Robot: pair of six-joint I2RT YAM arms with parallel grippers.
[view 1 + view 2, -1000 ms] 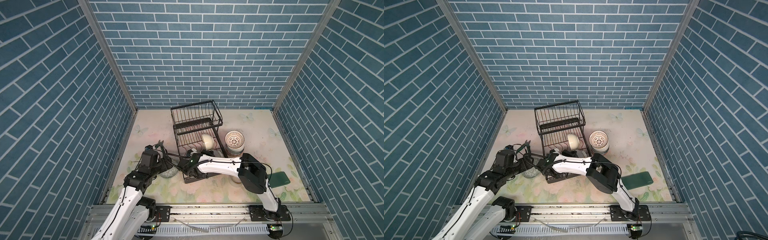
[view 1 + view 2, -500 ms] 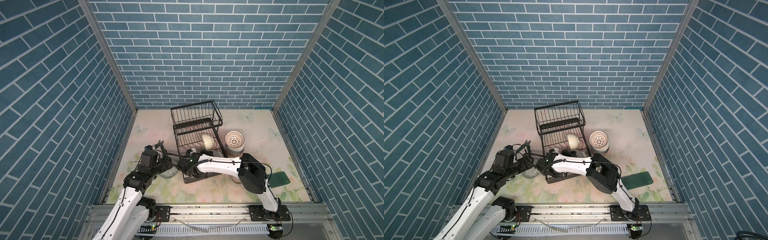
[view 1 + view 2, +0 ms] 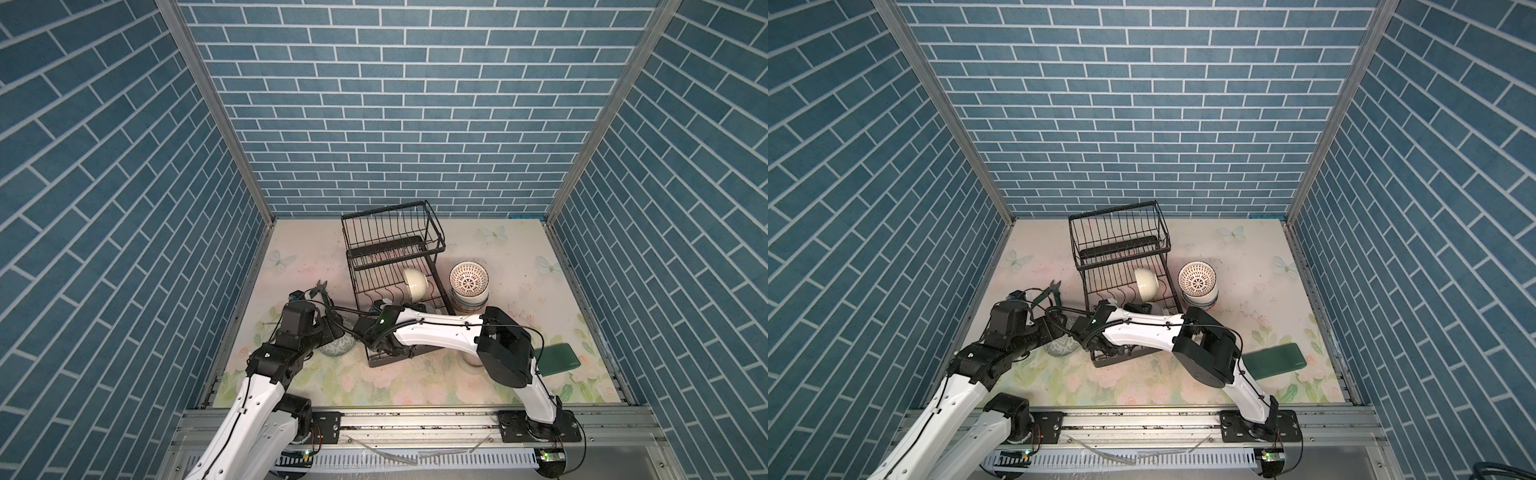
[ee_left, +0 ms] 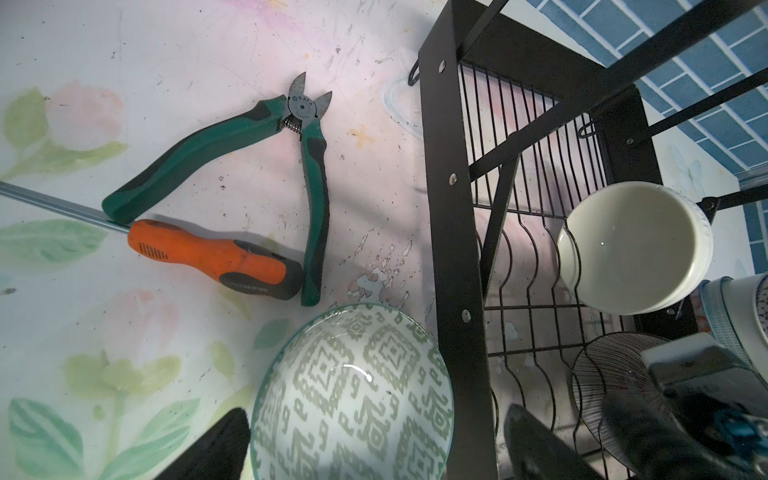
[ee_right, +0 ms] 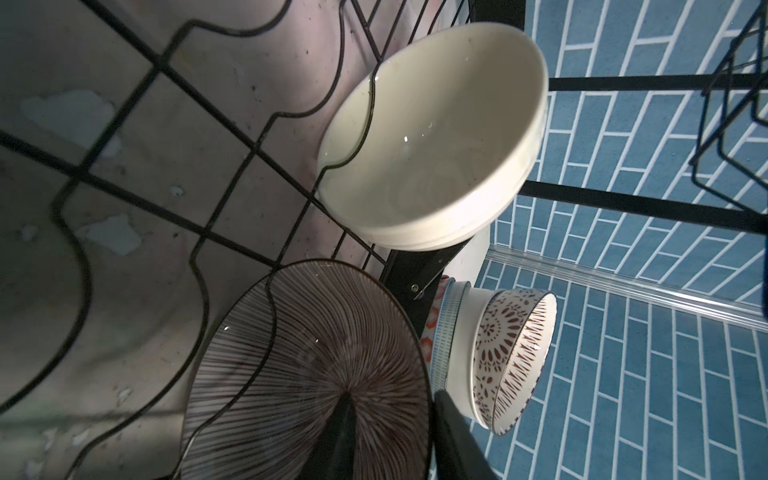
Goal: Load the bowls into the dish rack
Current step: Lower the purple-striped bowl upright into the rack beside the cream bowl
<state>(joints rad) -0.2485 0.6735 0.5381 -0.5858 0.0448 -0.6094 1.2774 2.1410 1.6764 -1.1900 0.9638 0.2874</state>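
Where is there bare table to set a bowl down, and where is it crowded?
Free: far table left of the dish rack, and right of the stacked bowls. Crowded: near left, among cutters, patterned bowl and rack.

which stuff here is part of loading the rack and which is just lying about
Job: dish rack, cream bowl and striped bowl in it, green-patterned bowl beside it, bowl stack on its other side

Lying about: green cutters, orange screwdriver, dark green slab

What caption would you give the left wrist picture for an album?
Green-patterned bowl sits beside the dish rack, cream bowl already racked, cutters and screwdriver lying nearby.
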